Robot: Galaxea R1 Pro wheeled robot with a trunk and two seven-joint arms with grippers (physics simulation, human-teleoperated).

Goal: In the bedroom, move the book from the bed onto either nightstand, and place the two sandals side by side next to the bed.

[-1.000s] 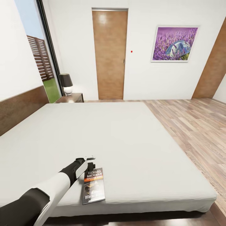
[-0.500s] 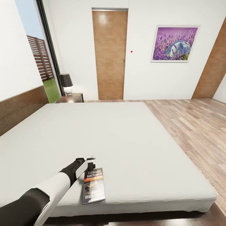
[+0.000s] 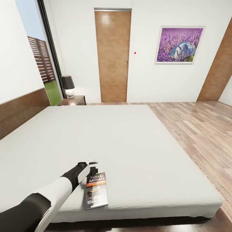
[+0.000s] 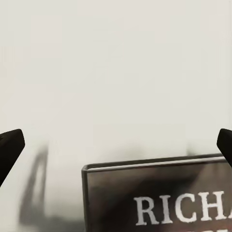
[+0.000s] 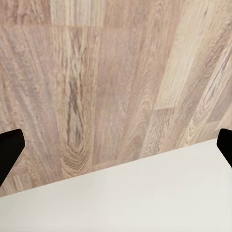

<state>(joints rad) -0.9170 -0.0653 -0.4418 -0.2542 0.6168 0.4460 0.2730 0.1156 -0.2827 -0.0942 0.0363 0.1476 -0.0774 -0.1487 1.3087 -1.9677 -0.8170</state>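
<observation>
Dark-covered, the thin orange-banded paperback book [image 3: 96, 190] is lying near the off-white bed's [image 3: 135, 145] side edge, the left end effector [image 3: 92, 168] hovering wide open and empty at its top edge, needing to close on it next.

Book [image 3: 96, 190]: 1, just beside the left tool [image 3: 93, 166], lying on the bed.
Bed [image 3: 129, 145]: 1, under the tool.
Nightstand [image 3: 74, 100]: 1, well beyond the tool, at the bed's far corner.
Lamp [image 3: 68, 86]: 1, on the nightstand.
Doors [image 3: 112, 56]: 2.
Framed picture [image 3: 179, 44]: 1.
Window [image 3: 38, 54]: 1.
</observation>
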